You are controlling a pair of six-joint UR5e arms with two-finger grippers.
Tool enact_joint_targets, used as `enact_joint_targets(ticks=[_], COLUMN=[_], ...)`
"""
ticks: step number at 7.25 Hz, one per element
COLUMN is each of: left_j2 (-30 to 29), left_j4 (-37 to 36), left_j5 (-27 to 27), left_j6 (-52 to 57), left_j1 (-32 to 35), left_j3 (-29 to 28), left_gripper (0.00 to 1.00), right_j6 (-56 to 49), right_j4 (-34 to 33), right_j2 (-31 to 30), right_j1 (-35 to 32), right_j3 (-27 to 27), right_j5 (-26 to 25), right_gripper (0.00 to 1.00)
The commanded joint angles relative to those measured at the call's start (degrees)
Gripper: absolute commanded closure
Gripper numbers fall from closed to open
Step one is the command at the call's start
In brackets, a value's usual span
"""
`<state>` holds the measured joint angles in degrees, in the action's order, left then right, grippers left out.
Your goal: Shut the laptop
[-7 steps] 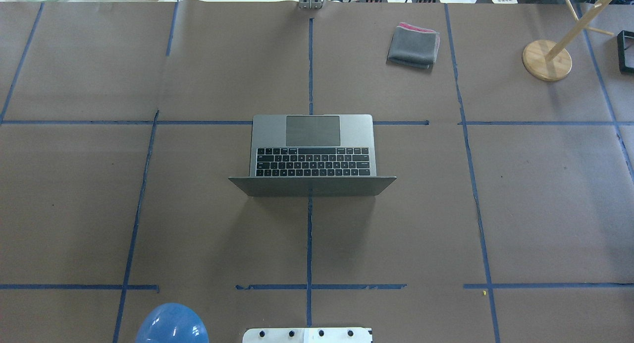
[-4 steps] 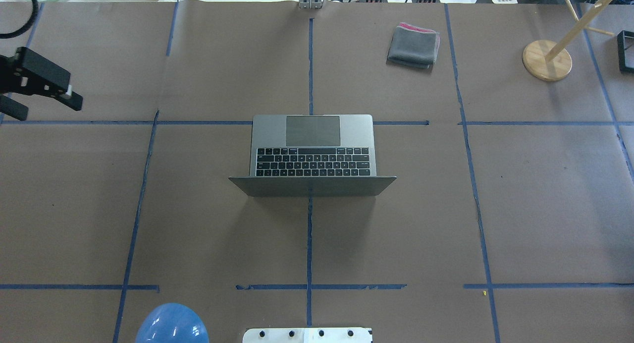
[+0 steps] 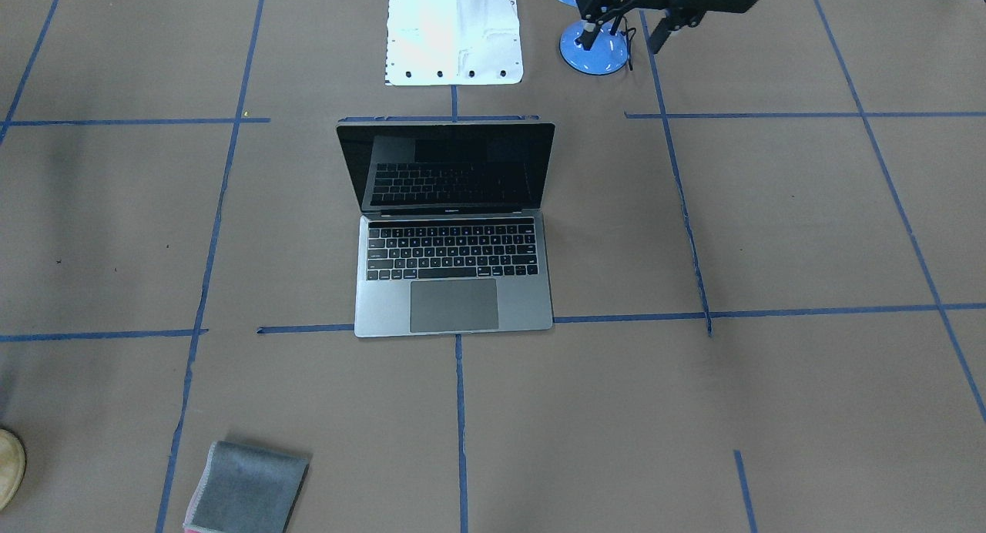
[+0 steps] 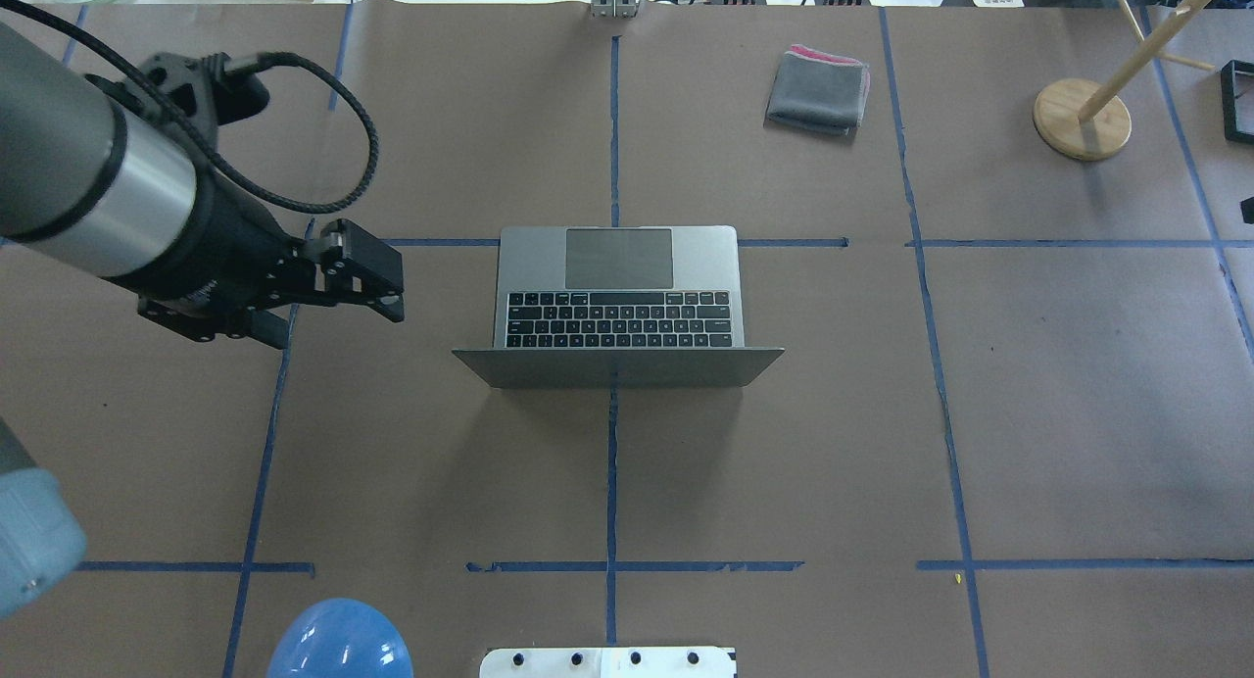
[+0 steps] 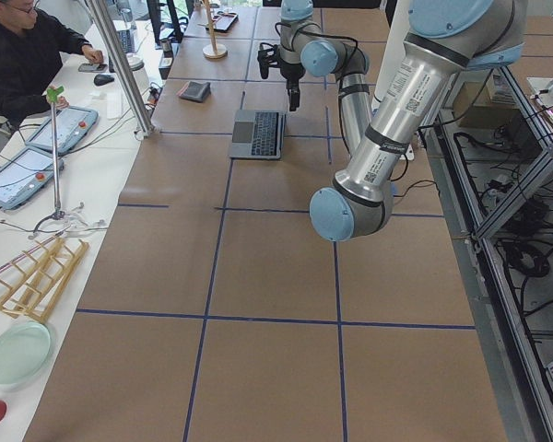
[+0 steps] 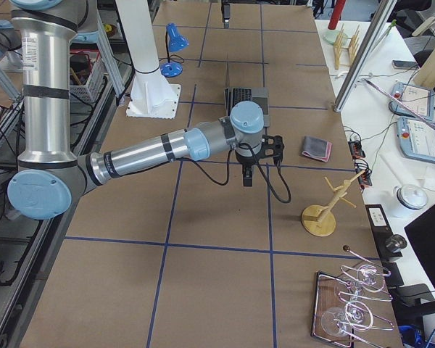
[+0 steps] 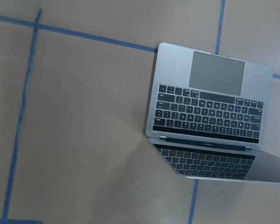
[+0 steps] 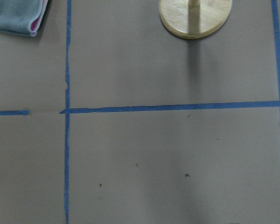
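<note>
Left arm has swung in since the earlier overhead shots. The left gripper (image 4: 328, 321) was at the far left edge and is now near the laptop's (image 4: 617, 266) left side, apart from it. The laptop has not shifted.

Front view: the laptop sits mid-table on the centre tape line, lid up, dark screen facing the operators' side, lid back toward the robot. The left gripper hangs above the table beyond the lid corner, fingers spread wide, nothing between them.

Overhead: same. The lid leans back toward the robot and no contact is made yet.

Left side view: the left arm reaches out over the laptop's end, gripper clear of it.

Right side view: the right gripper (image 6: 248, 170) hovers over bare table, well apart from the laptop. It is open.

Left wrist view: the laptop is in the right half, off-centre, so the gripper isn't lined up with the lid.

Right wrist view: only the cloth (image 8: 16, 18), the stand (image 8: 196, 16) and tape, no laptop.

Risks, my guess: a push from the side would slide or spin the laptop on the paper. Pressing down on the leaning lid could open it wider. A fast push slams it, or traps a finger on the keys.
</note>
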<state>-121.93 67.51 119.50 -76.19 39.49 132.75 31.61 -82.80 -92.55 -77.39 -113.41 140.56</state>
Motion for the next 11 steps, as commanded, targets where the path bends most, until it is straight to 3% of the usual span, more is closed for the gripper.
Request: enact_joint_targets(ticks=[1, 2, 3, 4, 5, 6, 7, 8, 9, 10, 11], left_j2=[-2.8, -3.0, -3.0, -3.1, -3.1, -3.1, -3.1, -3.6, -4.4, -4.5, -4.8], left_j4=[0.8, 1.5, 2.1, 4.1, 5.5, 6.1, 6.4, 6.6, 6.9, 7.9, 9.0], left_j5=[-7.9, -8.5, -11.6, -13.3, -13.3, -13.3, -13.3, -13.3, -13.3, -13.4, -13.4], left_j6=[-5.1, -5.2, -5.4, -5.5, -6.9, -7.1, -7.1, -7.0, -7.0, -6.9, -6.7], left_j1=[-7.9, -8.6, -12.0, -14.7, -15.0, -15.4, -15.8, -15.9, -15.9, -16.2, -16.2], left_j3=[-1.1, -2.0, -3.0, -4.2, -5.3, -5.7, -6.1, -7.1, -8.4, -9.5, -11.1], left_gripper=[0.02, 0.10, 0.27, 0.55, 0.81, 0.91, 0.94, 0.95, 0.98, 1.00, 1.00], right_j6=[26.2, 36.3, 41.4, 44.8, 48.5, 51.5, 52.0, 52.0, 53.3, 54.8, 54.8], right_j4=[13.1, 14.9, 14.9, 14.9, 14.9, 14.7, 13.6, 11.8, 9.2, 2.6, -6.0], right_j2=[2.0, 4.0, 6.0, 6.9, 8.0, 8.0, 8.0, 8.1, 9.0, 13.6, 21.0], right_j1=[11.9, 17.8, 23.3, 27.5, 32.7, 38.1, 43.8, 47.6, 52.2, 57.3, 59.6], right_j3=[-4.9, -7.3, -9.3, -11.5, -13.1, -14.7, -16.1, -17.5, -19.0, -19.0, -18.6], right_j5=[-3.7, -8.5, -12.6, -15.7, -20.2, -25.7, -31.9, -34.4, -40.0, -46.3, -48.6], right_gripper=[0.00, 0.00, 0.00, 0.01, 0.14, 0.45, 0.80, 0.98, 1.00, 1.00, 1.00])
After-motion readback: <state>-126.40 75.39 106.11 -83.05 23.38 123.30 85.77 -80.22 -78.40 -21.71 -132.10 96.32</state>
